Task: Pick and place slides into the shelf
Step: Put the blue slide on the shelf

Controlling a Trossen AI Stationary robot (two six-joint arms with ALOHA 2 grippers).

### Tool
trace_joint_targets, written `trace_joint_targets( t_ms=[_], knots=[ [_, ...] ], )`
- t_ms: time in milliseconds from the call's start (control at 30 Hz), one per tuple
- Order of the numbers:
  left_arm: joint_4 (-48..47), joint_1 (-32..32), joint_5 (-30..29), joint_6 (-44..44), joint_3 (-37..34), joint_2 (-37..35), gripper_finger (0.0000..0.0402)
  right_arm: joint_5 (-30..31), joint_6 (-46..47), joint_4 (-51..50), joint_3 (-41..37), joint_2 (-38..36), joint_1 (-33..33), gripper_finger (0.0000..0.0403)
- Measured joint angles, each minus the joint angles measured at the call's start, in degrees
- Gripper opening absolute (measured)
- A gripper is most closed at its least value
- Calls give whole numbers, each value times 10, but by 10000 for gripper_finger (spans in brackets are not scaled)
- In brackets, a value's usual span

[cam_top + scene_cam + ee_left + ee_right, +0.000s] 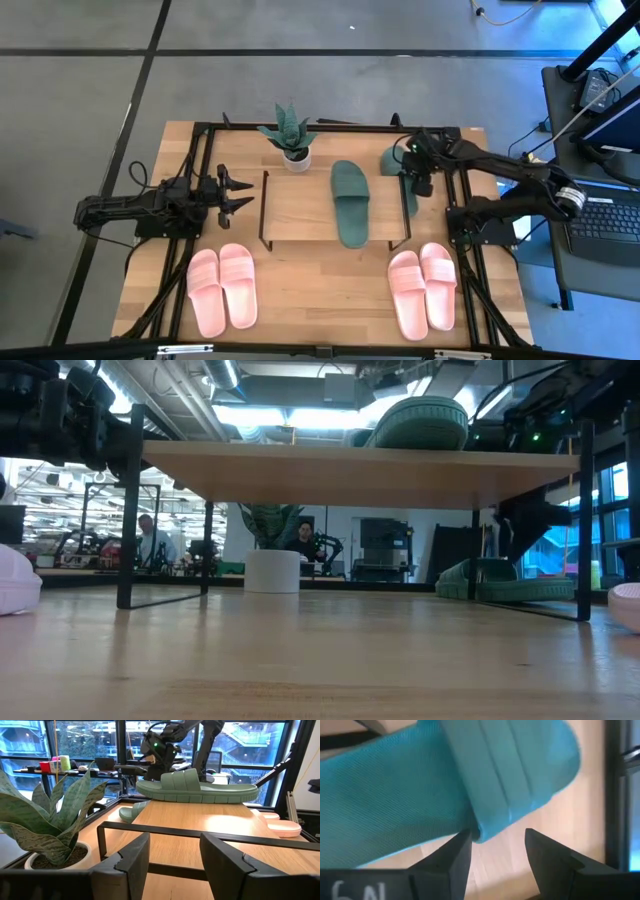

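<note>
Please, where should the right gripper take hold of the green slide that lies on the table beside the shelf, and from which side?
Probably at the long side edge of the sole of the green slide, coming down from above. It lies flat on the table beside the shelf, so the thin sole rim fits between the fingers. The right gripper is open directly over it, near the wide strap.

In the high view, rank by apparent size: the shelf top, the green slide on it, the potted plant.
1. Shelf top, largest by far.
2. Green slide, long, spanning more than the shelf's depth.
3. Potted plant, smallest, though its leaves spread wider than the slide.
</note>
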Motion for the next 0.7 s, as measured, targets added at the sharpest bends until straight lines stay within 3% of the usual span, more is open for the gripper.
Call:
trace_joint_targets(
  t_ms=[300, 433, 700],
  knots=[
    [0, 0, 0, 0, 0, 0, 166, 19, 0, 73, 1, 69, 0, 184],
    [0, 0, 0, 0, 0, 0, 166, 59, 0, 74, 1, 76, 0, 184],
    [0, 0, 0, 0, 0, 0, 166, 63, 35, 75, 1, 75, 0, 184]
  ],
)
